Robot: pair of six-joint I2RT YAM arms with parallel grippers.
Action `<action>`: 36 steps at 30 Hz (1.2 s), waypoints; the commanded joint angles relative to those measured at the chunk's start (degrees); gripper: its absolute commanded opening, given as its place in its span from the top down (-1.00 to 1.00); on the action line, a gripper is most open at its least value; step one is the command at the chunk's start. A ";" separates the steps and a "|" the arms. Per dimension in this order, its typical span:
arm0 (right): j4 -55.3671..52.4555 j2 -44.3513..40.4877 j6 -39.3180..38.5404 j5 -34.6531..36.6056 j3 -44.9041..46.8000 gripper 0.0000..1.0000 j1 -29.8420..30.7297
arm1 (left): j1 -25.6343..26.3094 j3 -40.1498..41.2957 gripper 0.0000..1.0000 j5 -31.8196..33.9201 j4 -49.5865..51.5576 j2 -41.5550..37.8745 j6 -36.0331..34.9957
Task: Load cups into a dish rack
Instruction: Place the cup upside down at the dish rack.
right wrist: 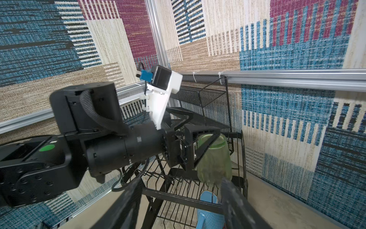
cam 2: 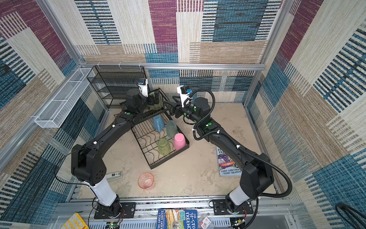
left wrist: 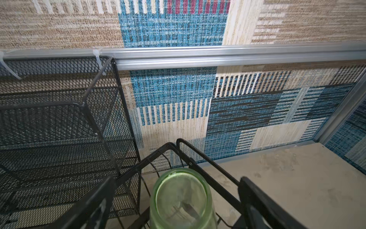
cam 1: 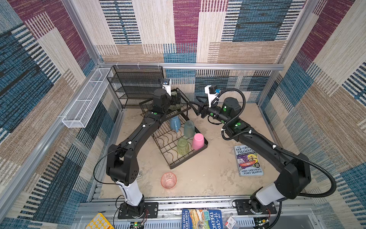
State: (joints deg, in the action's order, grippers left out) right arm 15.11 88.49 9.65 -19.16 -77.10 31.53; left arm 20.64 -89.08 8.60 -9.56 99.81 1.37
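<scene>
A: Rack mat'l?
B: Dish rack (cam 1: 189, 157): thin metal wire, black coat, matt. Mesh shelf unit (cam 1: 136, 79): black expanded-metal mesh, also matt. Trough (cam 1: 85, 103): white-coated mesh.
A: Cups?
B: All look plastic. Pink cup (cam 1: 198, 141) opaque, smooth, matt. Grey-teal cup (cam 1: 189, 128) frosted. Blue mug (cam 1: 175, 123) opaque, finely dotted skin. Green cup on the lower tray (cam 1: 182, 146), green cup in the raised basket (left wrist: 181, 198) & pink tumbler (cam 1: 168, 180): translucent, glossy.
A: Rest?
B: Surface (cam 1: 208, 178): beige, mottled, matt, stone-like. Walls (cam 1: 150, 25): woven carpet-type cloth, rough. Frame rails (cam 1: 217, 66): bare aluminium, satin sheen. Book (cam 1: 250, 161): glossy paper cover. Arms (cam 1: 136, 136): matt black plastic w/ smooth white sections.
</scene>
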 commanded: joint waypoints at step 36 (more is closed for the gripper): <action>-19.38 -12.11 1.86 14.96 12.71 -0.23 7.29 | 3.25 16.75 -0.52 -3.81 72.67 -47.27 27.29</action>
State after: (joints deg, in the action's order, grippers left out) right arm -2.90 76.77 10.59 -5.63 -64.45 38.39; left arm 23.79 -73.73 8.51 55.20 53.34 23.27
